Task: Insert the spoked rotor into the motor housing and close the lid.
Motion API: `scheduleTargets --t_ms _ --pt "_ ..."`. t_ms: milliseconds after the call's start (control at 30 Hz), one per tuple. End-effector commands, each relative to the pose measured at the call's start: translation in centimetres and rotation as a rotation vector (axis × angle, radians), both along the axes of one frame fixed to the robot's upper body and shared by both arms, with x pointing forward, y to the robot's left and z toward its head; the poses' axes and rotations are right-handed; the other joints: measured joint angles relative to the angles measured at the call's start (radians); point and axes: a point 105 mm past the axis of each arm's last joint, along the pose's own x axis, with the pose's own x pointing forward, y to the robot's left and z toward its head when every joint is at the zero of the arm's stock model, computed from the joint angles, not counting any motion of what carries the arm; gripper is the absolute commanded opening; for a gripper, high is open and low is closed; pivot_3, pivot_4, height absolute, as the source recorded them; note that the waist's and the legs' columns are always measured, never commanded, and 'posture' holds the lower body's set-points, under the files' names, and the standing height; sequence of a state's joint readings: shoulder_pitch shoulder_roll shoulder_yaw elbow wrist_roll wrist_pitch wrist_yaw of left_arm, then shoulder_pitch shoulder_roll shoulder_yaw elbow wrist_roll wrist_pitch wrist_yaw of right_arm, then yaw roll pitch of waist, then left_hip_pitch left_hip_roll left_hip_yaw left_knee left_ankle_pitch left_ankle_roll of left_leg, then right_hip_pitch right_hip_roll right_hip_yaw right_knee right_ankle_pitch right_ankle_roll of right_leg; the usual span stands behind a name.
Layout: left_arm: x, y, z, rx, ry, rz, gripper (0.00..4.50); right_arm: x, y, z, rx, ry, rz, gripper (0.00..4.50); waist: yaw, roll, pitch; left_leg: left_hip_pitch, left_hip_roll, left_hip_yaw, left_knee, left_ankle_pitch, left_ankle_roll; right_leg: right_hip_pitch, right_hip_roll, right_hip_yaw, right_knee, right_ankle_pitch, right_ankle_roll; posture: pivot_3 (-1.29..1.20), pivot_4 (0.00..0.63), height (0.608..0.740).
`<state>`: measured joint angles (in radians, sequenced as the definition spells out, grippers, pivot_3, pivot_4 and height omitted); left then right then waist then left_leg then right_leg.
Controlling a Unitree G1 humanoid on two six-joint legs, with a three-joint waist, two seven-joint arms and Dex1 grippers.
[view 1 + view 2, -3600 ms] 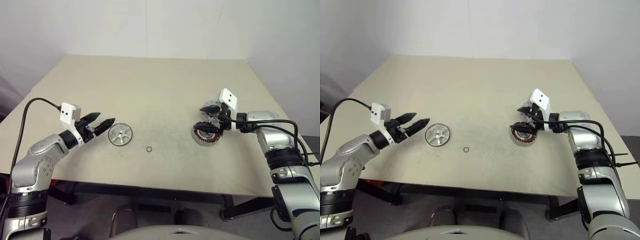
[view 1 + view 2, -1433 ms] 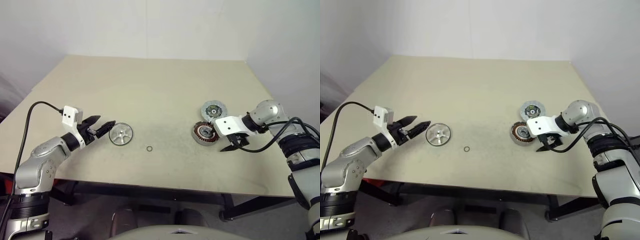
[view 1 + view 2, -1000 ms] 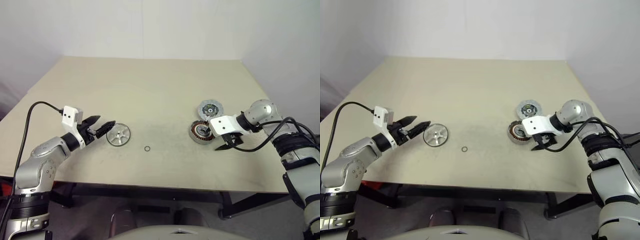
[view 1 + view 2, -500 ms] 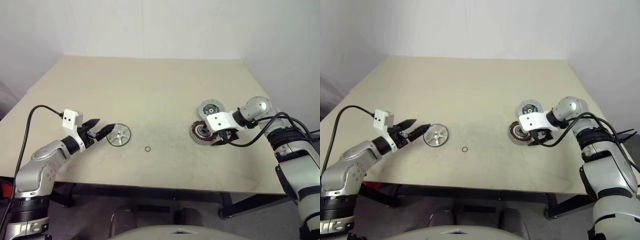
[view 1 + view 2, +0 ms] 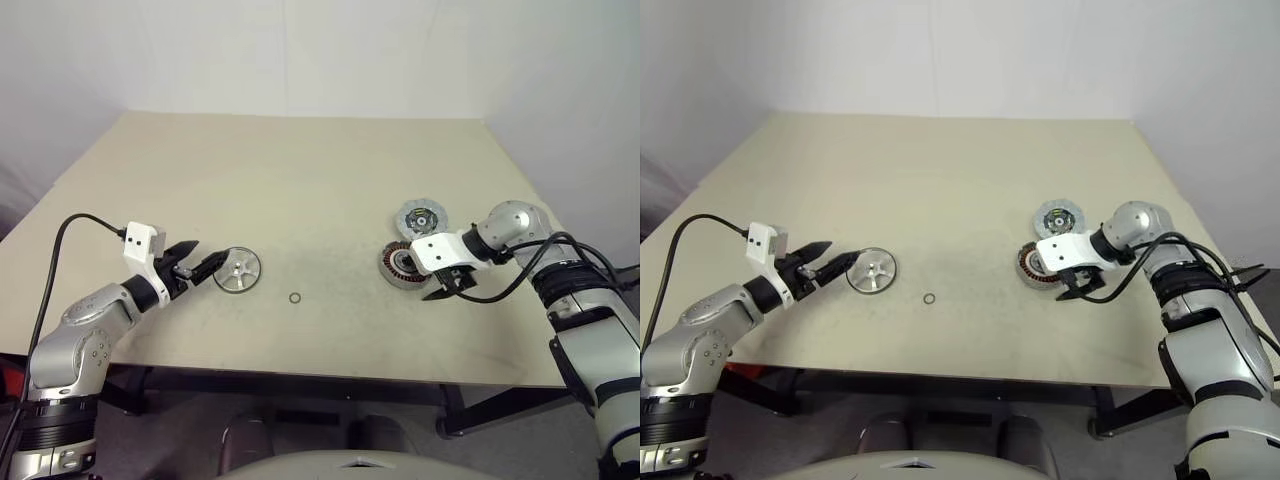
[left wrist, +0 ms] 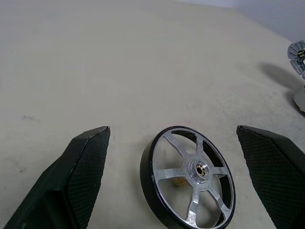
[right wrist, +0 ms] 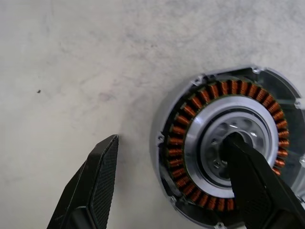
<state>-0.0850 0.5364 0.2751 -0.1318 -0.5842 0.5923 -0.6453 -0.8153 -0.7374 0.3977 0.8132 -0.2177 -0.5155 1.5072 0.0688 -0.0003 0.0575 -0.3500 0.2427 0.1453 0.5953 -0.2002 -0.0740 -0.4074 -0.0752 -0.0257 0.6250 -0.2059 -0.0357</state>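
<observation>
The spoked rotor (image 5: 237, 271), a silver wheel with a black rim, lies flat on the table at the left. My left gripper (image 5: 203, 258) is open just short of it, a finger to either side (image 6: 172, 130). The motor housing (image 5: 404, 264), with copper windings (image 7: 177, 143), sits at the right. My right gripper (image 7: 172, 140) is open and points down across the housing's rim. One finger (image 7: 248, 176) is over the hub, the other (image 7: 95, 186) over bare table; I cannot tell if either touches. The lid (image 5: 420, 217), a silver disc, lies just behind the housing.
A tiny thin black ring (image 5: 295, 298) lies between rotor and housing, nearer the front edge. The beige table (image 5: 300, 170) stretches wide behind the parts. Its front edge runs close below both arms.
Since the earliest frames my right arm has swung round, and its gripper now comes at the housing from the right, pointing down. Over the last second neither gripper has visibly moved.
</observation>
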Motion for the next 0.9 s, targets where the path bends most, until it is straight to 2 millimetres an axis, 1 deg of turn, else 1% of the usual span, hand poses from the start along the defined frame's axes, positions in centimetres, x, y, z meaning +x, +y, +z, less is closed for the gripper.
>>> scheduleTargets --t_ms 33,100,200,300,333,500,567,633,700,900 --pt "0.1 -0.2 1.5 0.008 -0.058 -0.008 4.5 0.0 -0.1 0.4 -0.017 -0.009 0.013 3.9 0.0 0.0 0.0 0.0 0.0 0.0 0.0 0.0 0.0 0.0 0.0 0.0 0.0 0.0 0.0 0.0 0.0 0.74" --pt "0.1 -0.2 1.4 0.007 -0.057 -0.008 4.5 0.2 0.3 0.6 -0.023 -0.016 0.021 3.9 0.0 0.0 0.0 0.0 0.0 0.0 0.0 0.0 0.0 0.0 0.0 0.0 0.0 0.0 0.0 0.0 0.0 0.74" --pt "0.1 -0.2 1.4 0.007 -0.057 -0.004 4.5 0.5 0.8 1.1 -0.023 -0.025 0.031 3.37 0.0 0.0 0.0 0.0 0.0 0.0 0.0 0.0 0.0 0.0 0.0 0.0 0.0 0.0 0.0 0.0 0.0 0.74" --pt "0.0 -0.2 1.4 0.006 -0.056 0.0 4.5 0.8 1.1 1.5 -0.018 -0.046 0.028 2.37 0.0 0.0 0.0 0.0 0.0 0.0 0.0 0.0 0.0 0.0 0.0 0.0 0.0 0.0 0.0 0.0 0.0 0.74" --pt "-0.1 -0.2 1.3 0.006 -0.056 0.001 4.5 0.9 1.2 1.6 -0.018 -0.049 0.028 2.1 0.0 -0.001 0.0 0.0 0.0 0.0 0.0 0.0 0.001 0.0 0.0 0.0 -0.001 0.0 0.0 0.0 0.0 0.74" --pt "-0.1 -0.1 1.3 0.007 -0.055 0.006 4.5 1.0 1.4 1.7 -0.014 -0.052 0.027 2.1 -0.003 -0.002 0.0 0.0 0.0 0.0 0.0 -0.001 0.001 0.0 0.0 0.0 0.0 0.0 0.0 0.0 0.0 0.74" --pt "-0.1 -0.1 1.3 0.008 -0.055 0.007 4.5 1.0 1.4 1.7 -0.011 -0.05 0.029 1.99 -0.003 -0.002 0.0 0.001 0.0 0.0 0.0 -0.001 0.001 0.0 0.0 0.0 0.0 0.0 0.0 0.0 0.0 0.74" --pt "0.0 0.0 1.3 0.009 -0.056 0.008 4.5 1.3 1.7 1.8 0.006 -0.071 0.018 1.97 -0.004 -0.002 0.0 0.001 0.0 0.0 0.0 -0.001 0.001 0.0 0.0 0.0 0.0 0.0 0.0 0.0 0.0 0.74" --pt "0.0 0.0 1.3 0.009 -0.057 0.009 4.5 1.7 2.2 2.0 0.027 -0.103 0.013 1.97 -0.007 -0.003 0.0 0.001 0.0 0.0 0.0 -0.001 0.001 0.0 0.0 0.0 0.0 0.0 0.0 0.0 0.0 0.74" --pt "0.1 -0.1 1.1 0.008 -0.054 0.006 4.5 2.3 5.0 2.8 0.092 -0.146 0.049 1.97 -0.038 -0.003 0.0 0.002 0.001 0.0 0.0 0.0 0.0 0.0 0.001 0.0 0.0 0.0 0.0 0.0 0.0 0.74"
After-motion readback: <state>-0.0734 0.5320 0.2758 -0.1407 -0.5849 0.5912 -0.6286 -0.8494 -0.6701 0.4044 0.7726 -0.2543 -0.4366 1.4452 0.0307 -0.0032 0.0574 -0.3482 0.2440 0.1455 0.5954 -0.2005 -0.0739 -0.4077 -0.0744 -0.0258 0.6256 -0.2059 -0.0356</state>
